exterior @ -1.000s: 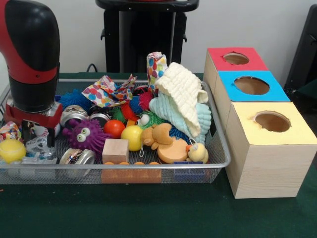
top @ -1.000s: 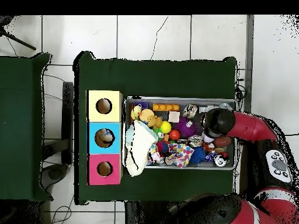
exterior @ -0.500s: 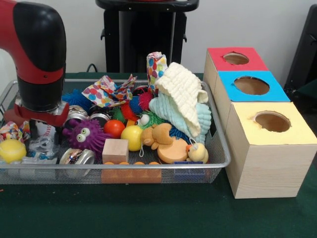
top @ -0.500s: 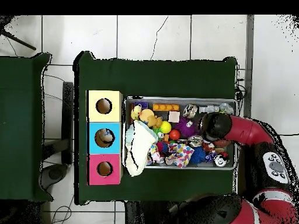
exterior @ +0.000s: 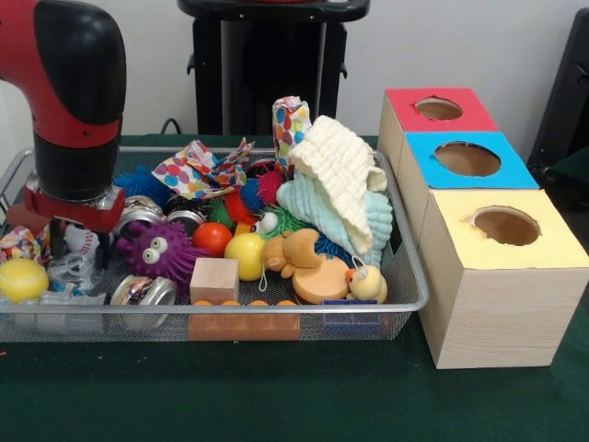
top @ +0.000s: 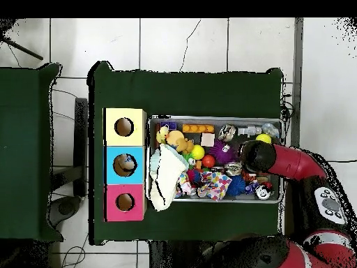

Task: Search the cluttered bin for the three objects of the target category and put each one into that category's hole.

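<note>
Gripper [exterior: 69, 241], fingers' state unclear, sits low at the bin [exterior: 405, 304] left end above clear plastic clutter [exterior: 69, 272]; lift straight up, avoiding the purple fuzzy toy [exterior: 158, 250].

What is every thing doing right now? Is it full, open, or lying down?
Wire bin: crammed with toys.
Robot hand: down in the bin's clutter; open or shut is hidden.
Cream cloth: draped over the pile.
Wooden cube: sitting flat.
Blue-topped box: something shows inside its hole in the overhead view.
Yellow-topped box: hole uncovered.
</note>
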Available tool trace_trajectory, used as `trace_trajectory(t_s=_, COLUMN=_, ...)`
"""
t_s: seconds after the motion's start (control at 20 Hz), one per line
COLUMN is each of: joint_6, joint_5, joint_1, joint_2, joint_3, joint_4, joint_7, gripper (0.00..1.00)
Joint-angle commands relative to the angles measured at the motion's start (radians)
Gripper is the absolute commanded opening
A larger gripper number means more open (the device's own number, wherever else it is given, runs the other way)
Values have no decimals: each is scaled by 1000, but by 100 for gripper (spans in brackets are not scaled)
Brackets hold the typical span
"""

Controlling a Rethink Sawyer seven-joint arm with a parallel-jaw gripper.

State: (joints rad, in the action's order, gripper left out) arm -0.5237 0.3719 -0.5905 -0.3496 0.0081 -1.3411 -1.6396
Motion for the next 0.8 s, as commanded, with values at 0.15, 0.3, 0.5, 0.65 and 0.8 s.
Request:
trace_trajectory(t_s=0.15, joint_6=32, joint_5=42, joint_1=-16, joint_2=84, joint_3=9, joint_4=-106, joint_7=-61, gripper=100)
trace_trajectory(t_s=0.3, joint_6=26, joint_5=40, joint_1=-19, joint_2=86, joint_3=10, joint_4=-107, joint_7=-57, gripper=100)
trace_trajectory(t_s=0.5, joint_6=26, joint_5=36, joint_1=-28, joint_2=101, joint_3=18, joint_4=-100, joint_7=-52, gripper=100)
trace_trajectory(t_s=0.65, joint_6=17, joint_5=34, joint_1=-29, joint_2=106, joint_3=19, joint_4=-94, joint_7=-50, gripper=100)
trace_trajectory(t_s=0.8, joint_6=17, joint_5=33, joint_1=-33, joint_2=109, joint_3=22, joint_4=-94, joint_7=-48, gripper=100)
